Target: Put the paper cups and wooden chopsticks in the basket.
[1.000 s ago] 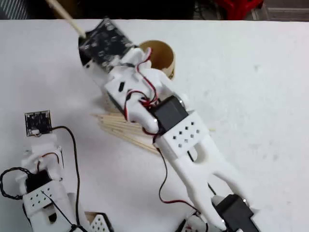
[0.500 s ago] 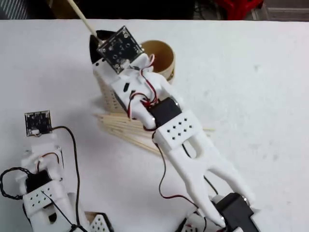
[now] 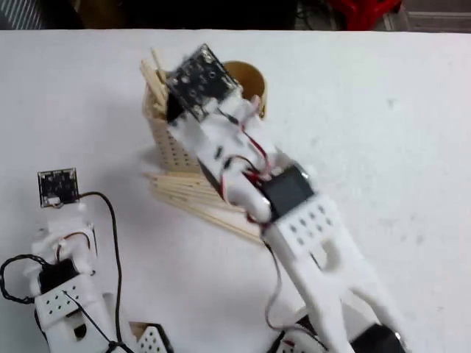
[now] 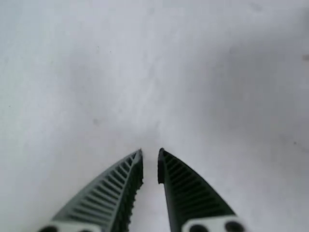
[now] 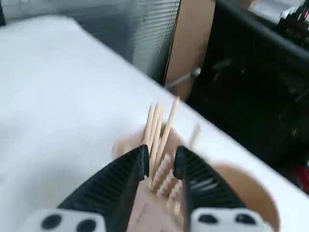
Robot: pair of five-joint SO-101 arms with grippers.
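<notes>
Over basket (image 3: 168, 147): right gripper (image 5: 160, 158), slightly spread, apparently pinching nothing.
Inside basket: wooden chopsticks (image 3: 153, 75) upright.
Near left: left gripper (image 4: 150, 155) narrowly spread.

A white surface (image 3: 383, 110) is seen throughout. Beyond its far edge, a red object (image 3: 364, 9) is glimpsed, and a brown board (image 5: 190, 43) is stood beside slatted blinds (image 5: 145, 34).

Chopsticks (image 3: 152, 79) stand in the basket (image 3: 171, 148); loose chopsticks (image 3: 184, 193) lie before it, paper cup (image 3: 251, 79) beside.
</notes>
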